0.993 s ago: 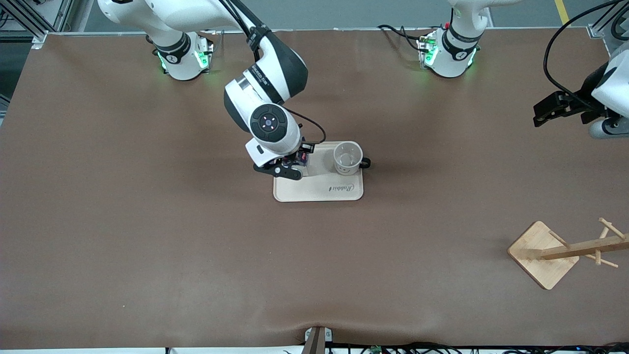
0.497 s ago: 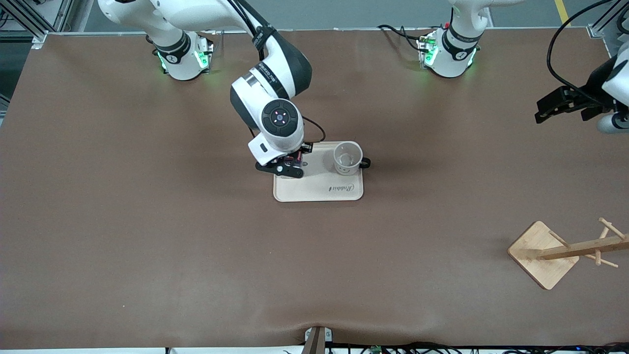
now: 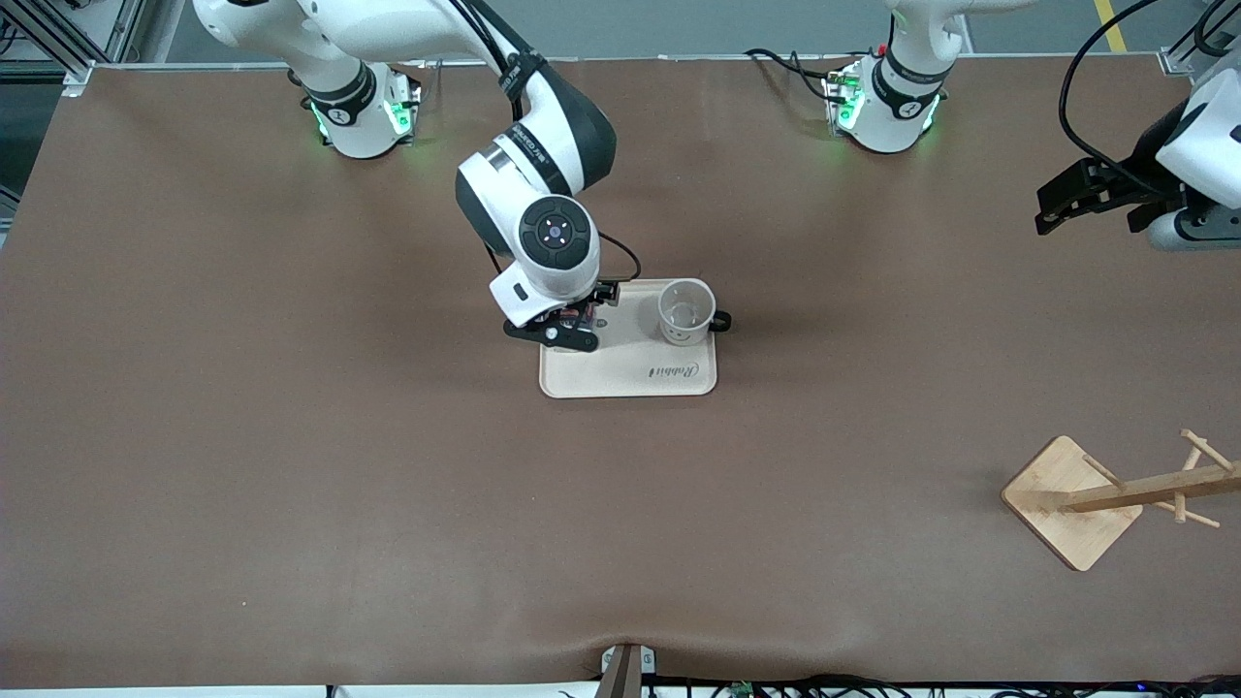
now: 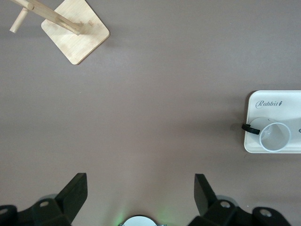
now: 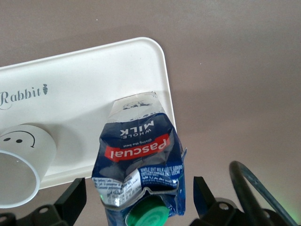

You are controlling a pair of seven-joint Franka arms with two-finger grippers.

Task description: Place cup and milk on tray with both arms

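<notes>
The cream tray (image 3: pixel 630 373) lies mid-table. The white cup (image 3: pixel 685 312) stands on it at the end toward the left arm, black handle pointing off the tray. The blue milk carton (image 5: pixel 138 150), with its green cap, stands on the tray's other end near the rim. In the front view only a sliver of the carton (image 3: pixel 588 311) shows under the right wrist. My right gripper (image 3: pixel 567 325) is open, one finger on each side of the carton top, neither touching it. My left gripper (image 3: pixel 1076 194) is open and empty, raised over the table's edge at the left arm's end.
A wooden rack with a square base (image 3: pixel 1071 499) stands toward the left arm's end, nearer the front camera; it also shows in the left wrist view (image 4: pixel 75 30). The left wrist view shows the tray (image 4: pixel 277 101) and cup (image 4: pixel 275 137) far off.
The right wrist has stayed over the carton. The left gripper has drifted up the front view toward the bases' side. Cup and tray have not moved.
</notes>
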